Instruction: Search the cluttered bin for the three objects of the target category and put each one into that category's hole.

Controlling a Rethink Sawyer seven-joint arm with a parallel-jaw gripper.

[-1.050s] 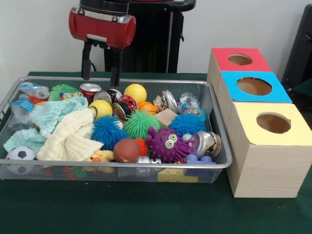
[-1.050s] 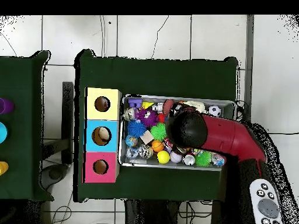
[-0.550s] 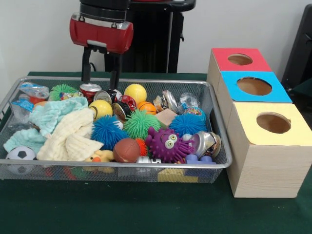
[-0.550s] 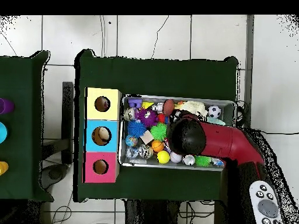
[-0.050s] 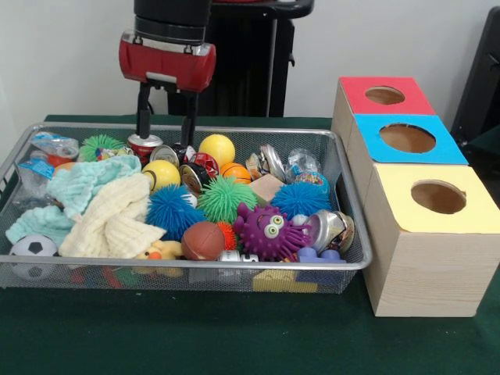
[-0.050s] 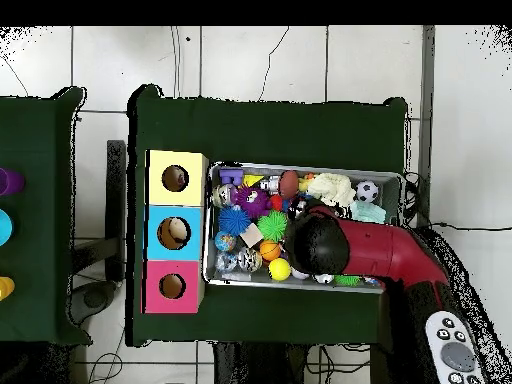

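Bin (image 5: 258, 275) looks full on the tabotop: purple monster (image 5: 267, 230), spiky balls, cloths, crushed cans (image 5: 144, 144) at the far wall. Judging by that, sorting is barely started. Can't tell the target category. Hole contents of the three boxes (image 5: 428, 234) are hidden. Tool (image 5: 166, 123) is open and empty above the cans; the arm hides them in the overhead view.

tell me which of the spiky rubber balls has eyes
The purple spiky ball near the bin's front edge; the blue and green ones have no face.
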